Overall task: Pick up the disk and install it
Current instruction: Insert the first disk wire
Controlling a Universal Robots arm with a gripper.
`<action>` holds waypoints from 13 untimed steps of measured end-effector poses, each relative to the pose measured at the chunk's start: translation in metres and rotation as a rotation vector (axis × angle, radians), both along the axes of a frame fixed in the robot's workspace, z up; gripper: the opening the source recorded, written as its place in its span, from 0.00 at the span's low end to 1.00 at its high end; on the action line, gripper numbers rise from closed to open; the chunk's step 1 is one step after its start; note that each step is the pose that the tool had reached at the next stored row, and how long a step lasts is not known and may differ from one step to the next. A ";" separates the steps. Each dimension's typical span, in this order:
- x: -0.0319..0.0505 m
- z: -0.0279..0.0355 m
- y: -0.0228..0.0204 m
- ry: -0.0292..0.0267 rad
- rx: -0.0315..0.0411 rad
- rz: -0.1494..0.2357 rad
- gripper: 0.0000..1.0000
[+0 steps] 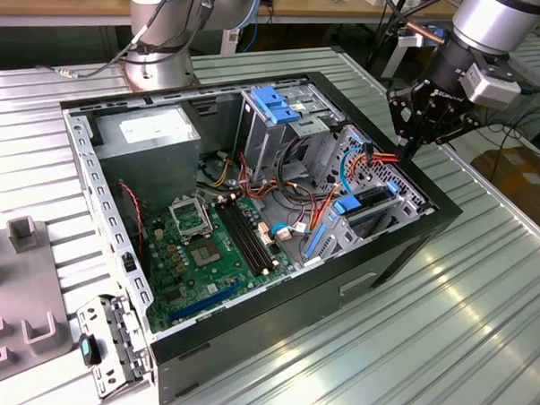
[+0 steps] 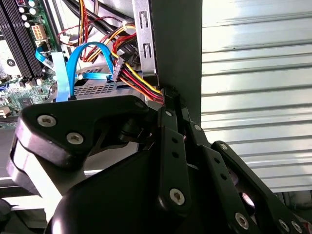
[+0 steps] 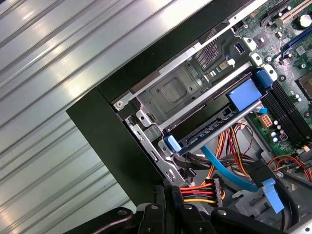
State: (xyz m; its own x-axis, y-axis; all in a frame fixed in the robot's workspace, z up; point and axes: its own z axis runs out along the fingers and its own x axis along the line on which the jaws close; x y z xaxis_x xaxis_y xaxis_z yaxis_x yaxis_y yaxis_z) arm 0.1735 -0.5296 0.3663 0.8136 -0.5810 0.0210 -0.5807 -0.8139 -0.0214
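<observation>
The disk (image 3: pixel 219 127) lies flat inside the drive cage at the corner of the open computer case (image 1: pixel 402 249), its blue side rail end (image 3: pixel 171 145) facing out. In the exterior view the disk (image 1: pixel 373 198) sits under the cage's blue latch (image 1: pixel 349 204). My gripper (image 1: pixel 405 153) hangs just above the case's edge by that cage, apart from the disk. In both wrist views its black fingers (image 2: pixel 168 114) stand close together, closed on a bundle of wires. Their tips (image 3: pixel 165 195) are beside a connector with red, yellow and black wires (image 3: pixel 213 189).
Blue data cables (image 2: pixel 80 53) and wire bundles (image 2: pixel 139 80) cross the space next to the cage. The motherboard (image 1: pixel 205 244), a grey power supply box (image 1: pixel 152 135) and a second blue-latched cage (image 1: pixel 274 104) fill the case. A second arm's base (image 1: pixel 159 63) stands behind; ribbed metal table (image 1: pixel 462 318) surrounds it.
</observation>
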 end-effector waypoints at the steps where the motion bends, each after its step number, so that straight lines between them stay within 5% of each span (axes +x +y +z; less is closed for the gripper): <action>1: 0.0000 0.0009 0.0000 0.0000 0.0001 0.000 0.16; 13: -0.0017 0.0052 -0.0001 0.0000 -0.0001 -0.034 0.16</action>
State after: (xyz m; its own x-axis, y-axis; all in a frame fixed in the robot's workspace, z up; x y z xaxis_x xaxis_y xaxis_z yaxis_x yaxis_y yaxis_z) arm 0.1718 -0.5297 0.3715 0.7934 -0.6083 0.0210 -0.6080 -0.7937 -0.0214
